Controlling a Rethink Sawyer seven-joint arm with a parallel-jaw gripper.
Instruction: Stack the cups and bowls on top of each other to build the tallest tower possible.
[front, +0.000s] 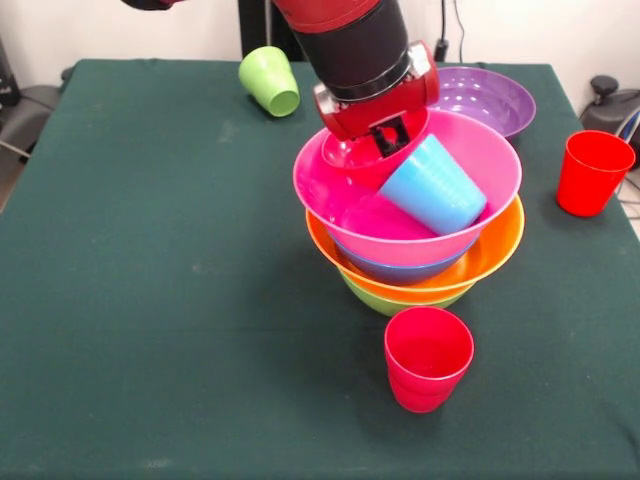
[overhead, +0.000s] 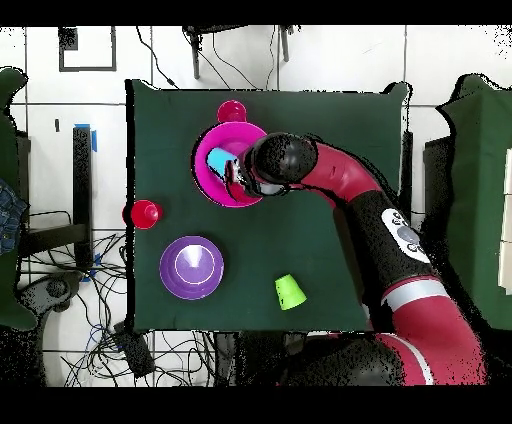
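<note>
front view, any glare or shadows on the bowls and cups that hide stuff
Front view: soft glare streaks on the glossy pink bowl and purple bowl, nothing washed out; a red bowl covers the pink bowl's inside behind the blue cup. Overhead view: the arm covers part of the pink bowl, but most of the cup shows.

No text or label can be read.

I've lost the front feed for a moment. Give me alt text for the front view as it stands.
The gripper reaches into the pink bowl that tops the tower, where a sky blue cup lies tilted. Around it on the green table stand two red cups, with a purple bowl and a tipped lime green cup behind.
</note>
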